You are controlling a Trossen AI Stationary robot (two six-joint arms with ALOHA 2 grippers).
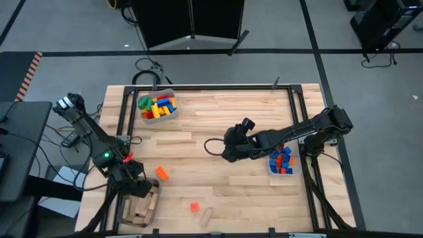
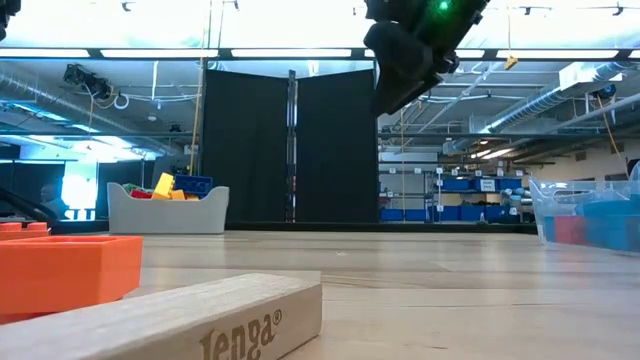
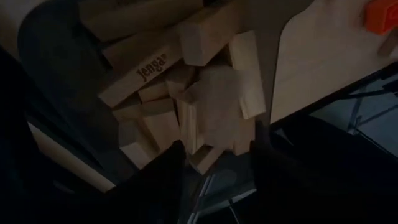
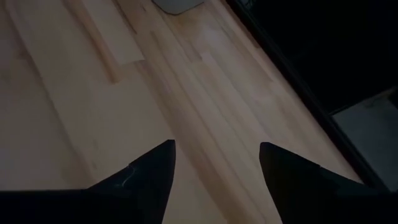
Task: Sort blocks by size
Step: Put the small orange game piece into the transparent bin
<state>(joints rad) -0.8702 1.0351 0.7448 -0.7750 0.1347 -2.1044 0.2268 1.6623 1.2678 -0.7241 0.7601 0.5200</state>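
My left gripper (image 1: 137, 187) hangs open, pointing steeply down over a clear bin (image 1: 153, 203) at the table's near left corner. The bin holds a heap of tan wooden blocks (image 3: 186, 81). One wooden block (image 3: 214, 109) shows blurred just beyond my open left gripper (image 3: 214, 165), above the heap. My right gripper (image 1: 230, 149) stands open over bare table near the middle, and in its wrist view the gripper (image 4: 217, 165) has nothing between its fingers. An orange block (image 1: 161, 173), a red block (image 1: 194, 207) and a wooden block (image 1: 207, 215) lie loose on the table.
A grey bin (image 1: 147, 114) of mixed coloured blocks stands at the far left. A clear bin (image 1: 272, 170) of blue and red blocks sits at the right edge under the right arm. A black cable (image 1: 210, 144) loops beside the right gripper. Open wood lies between the arms.
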